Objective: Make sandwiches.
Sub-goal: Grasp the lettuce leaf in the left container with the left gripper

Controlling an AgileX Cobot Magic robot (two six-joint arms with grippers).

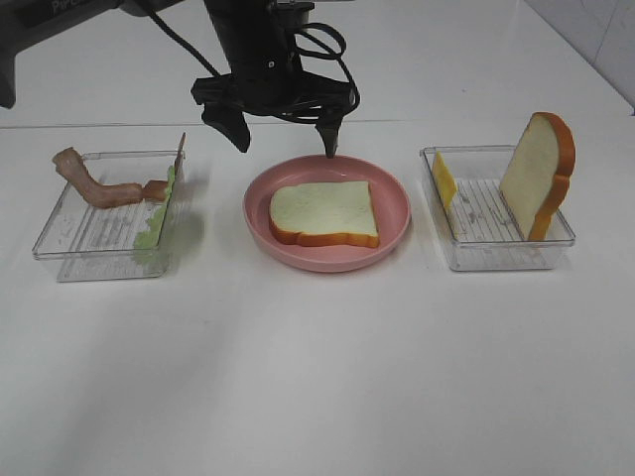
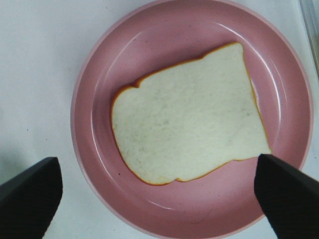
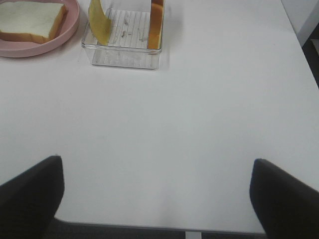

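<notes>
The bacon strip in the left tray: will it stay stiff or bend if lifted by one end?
Probably floppy: the bacon strip curves and one end rests on the clear tray's rim, so it may sag. It looks thin, so likely light. Its other end seems to meet the lettuce sheet, which might drag along.

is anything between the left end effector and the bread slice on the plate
Nothing visible does. The left end effector hangs open above the pink plate, and the bread slice lies flat there with a bare top. The left wrist view shows only open space between them.
</notes>
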